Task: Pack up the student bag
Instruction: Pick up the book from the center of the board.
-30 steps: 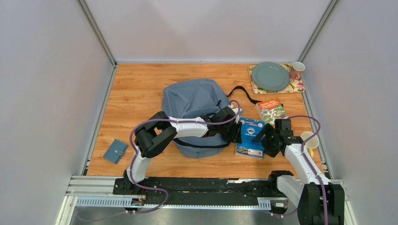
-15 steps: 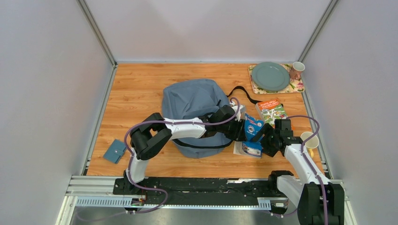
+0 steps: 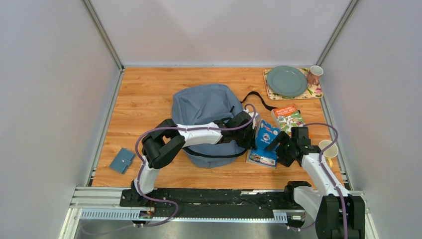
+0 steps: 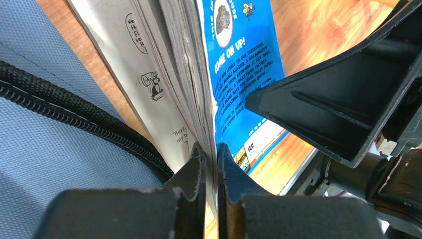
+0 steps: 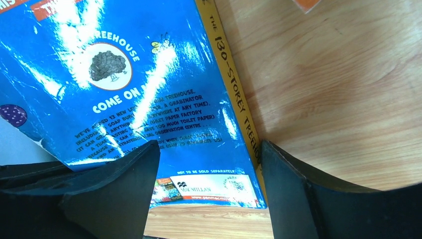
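Student bag lies slumped in the middle of the wooden tabletop, a soft grey-blue heap with a black strap trailing off its far right side. The left arm reaches across its near right flank, so the left hand sits just off the bag's right edge; in the wrist view the dark zip runs right beside the fingers. That hand is clenched on the blue book, pinching its pages and cover so the book stands tipped up on edge, its white inner pages facing the bag. The right hand is on the far side of the book from the bag, fingers spread wide and released, hovering over the glossy blue cover near its yellow spine. A second book with a leafy cover lies flat behind them. At the far right corner a patterned placemat carries a green plate with a pinkish mug beside it. A pale cup stands at the right edge, and a small teal wallet lies well apart at near left.
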